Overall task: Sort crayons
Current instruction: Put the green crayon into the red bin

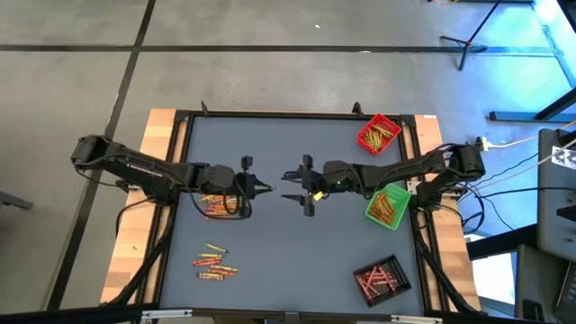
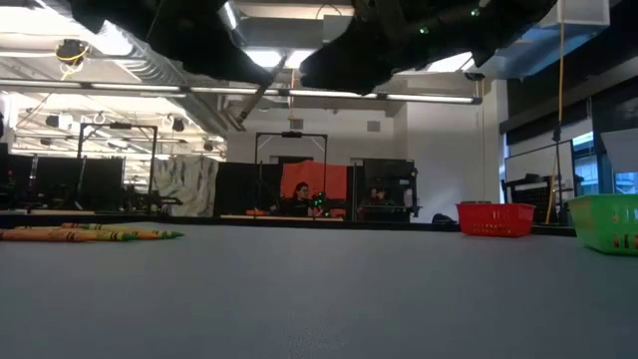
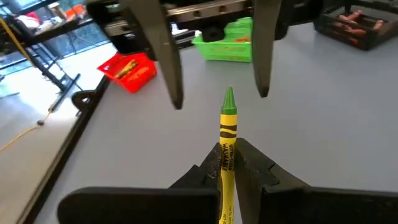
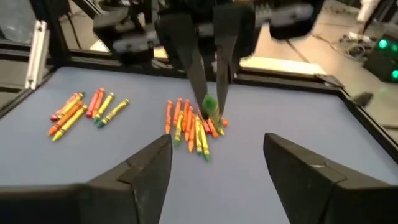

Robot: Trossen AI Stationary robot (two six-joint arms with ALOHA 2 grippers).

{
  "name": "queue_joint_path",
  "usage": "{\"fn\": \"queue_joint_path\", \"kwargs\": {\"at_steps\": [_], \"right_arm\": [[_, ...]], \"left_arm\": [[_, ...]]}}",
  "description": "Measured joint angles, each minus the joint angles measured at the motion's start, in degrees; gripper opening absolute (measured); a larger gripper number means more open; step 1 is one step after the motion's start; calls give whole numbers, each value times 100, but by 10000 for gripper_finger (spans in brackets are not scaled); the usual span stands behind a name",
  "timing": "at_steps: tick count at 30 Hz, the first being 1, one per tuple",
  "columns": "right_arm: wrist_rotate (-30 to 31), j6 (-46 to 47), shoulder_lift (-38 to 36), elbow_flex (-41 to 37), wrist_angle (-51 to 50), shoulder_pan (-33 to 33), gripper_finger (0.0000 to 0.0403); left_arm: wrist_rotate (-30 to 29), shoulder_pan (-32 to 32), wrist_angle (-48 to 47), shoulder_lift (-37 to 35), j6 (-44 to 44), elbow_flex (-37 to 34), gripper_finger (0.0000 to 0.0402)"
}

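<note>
Above the table's middle, my left gripper (image 1: 266, 188) (image 3: 227, 152) is shut on a green crayon (image 3: 227, 127) with a yellow wrapper. The crayon's tip points at my right gripper (image 1: 297, 187) (image 4: 217, 142). That gripper faces it from the table's right, open, its fingers apart from the crayon. Several red, orange and yellow crayons (image 4: 193, 124) lie flat on the table under my left arm. Another heap of crayons (image 1: 214, 261) lies nearer the front left. A few crayons (image 2: 90, 234) show at the left in the low view. My left gripper pinches the crayon's wrapped shaft (image 3: 226, 163) between its two fingers. The crayon runs along the fingers and sticks out past their ends, green tip (image 3: 229, 99) foremost. It points toward the table's right, about level, and is lifted clear of the table.
A red tray (image 1: 378, 133) with crayons stands at the far right. A green tray (image 1: 389, 205) sits under my right arm, and a black tray (image 1: 382, 277) stands at the near right. The grey table top between the heaps and the trays is bare.
</note>
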Motion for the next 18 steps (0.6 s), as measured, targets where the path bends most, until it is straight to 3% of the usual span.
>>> {"fn": "queue_joint_path", "kwargs": {"at_steps": [7, 18], "right_arm": [[-321, -162, 328, -2, 809, 0, 230], [-851, -185, 440, 20, 1306, 2, 197]], "left_arm": [[-20, -169, 756, 351, 338, -19, 11], [-64, -310, 1057, 431, 500, -19, 11]]}}
